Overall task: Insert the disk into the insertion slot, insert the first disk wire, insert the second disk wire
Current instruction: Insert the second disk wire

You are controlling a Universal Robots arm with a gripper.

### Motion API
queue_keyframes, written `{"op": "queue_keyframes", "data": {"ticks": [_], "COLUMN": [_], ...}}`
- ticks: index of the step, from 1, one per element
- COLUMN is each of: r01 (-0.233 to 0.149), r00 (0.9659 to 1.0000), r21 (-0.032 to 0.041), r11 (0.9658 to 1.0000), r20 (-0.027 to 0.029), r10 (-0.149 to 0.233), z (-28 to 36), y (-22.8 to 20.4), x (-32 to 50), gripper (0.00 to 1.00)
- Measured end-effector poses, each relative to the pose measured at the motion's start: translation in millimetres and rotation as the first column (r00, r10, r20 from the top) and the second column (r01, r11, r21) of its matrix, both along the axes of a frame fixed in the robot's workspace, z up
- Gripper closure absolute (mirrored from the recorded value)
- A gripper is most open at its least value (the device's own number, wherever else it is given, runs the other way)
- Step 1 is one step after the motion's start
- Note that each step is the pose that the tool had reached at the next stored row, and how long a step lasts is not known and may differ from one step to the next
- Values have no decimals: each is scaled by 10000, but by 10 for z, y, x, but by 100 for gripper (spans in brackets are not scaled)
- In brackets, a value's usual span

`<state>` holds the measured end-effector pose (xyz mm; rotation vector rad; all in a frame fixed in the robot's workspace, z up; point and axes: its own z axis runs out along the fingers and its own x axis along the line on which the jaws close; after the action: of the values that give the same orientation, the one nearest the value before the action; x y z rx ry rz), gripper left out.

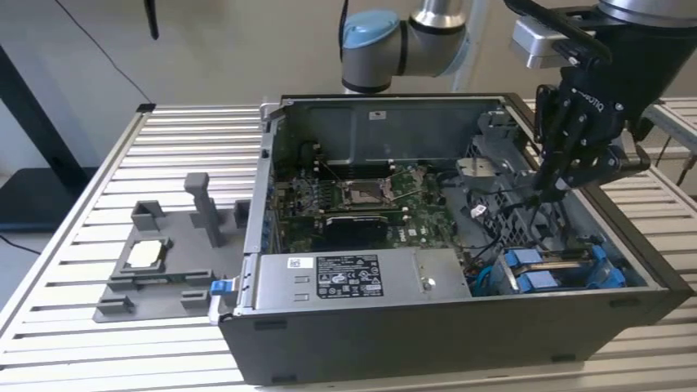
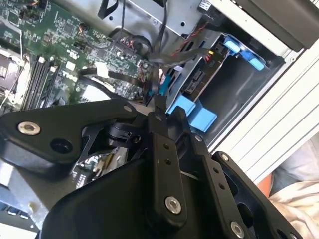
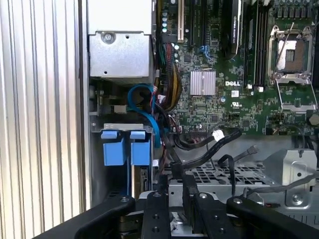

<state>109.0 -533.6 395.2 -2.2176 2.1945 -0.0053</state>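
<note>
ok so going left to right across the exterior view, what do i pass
grey fixture → power supply → insertion slot

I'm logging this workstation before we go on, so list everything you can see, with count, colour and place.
table: one, silver, slatted, under everything
computer case: one, dark grey, open, on the table
motherboard: one, green, inside the case
power-supply box: one, silver, along the case's near wall
insertion slot: one, dark grey with blue tabs, case corner at the exterior view's right
cables: several, black, beside the motherboard
fixture: one, grey, at the exterior view's left of the case
chip: one, pale, on the fixture
arm: one, silver and blue, above the case
gripper: one, black, reaching into the case
</note>
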Motion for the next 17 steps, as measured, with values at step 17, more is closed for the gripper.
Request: {"op": "queue_keyframes", "data": {"ticks": [17], "r01": [-848], "r00": [9962], "r21": [-14], "r11": [9964], "r20": [213], "r10": [849], "z": [-79], "y": [10], "x": [-148], "gripper": [73]}}
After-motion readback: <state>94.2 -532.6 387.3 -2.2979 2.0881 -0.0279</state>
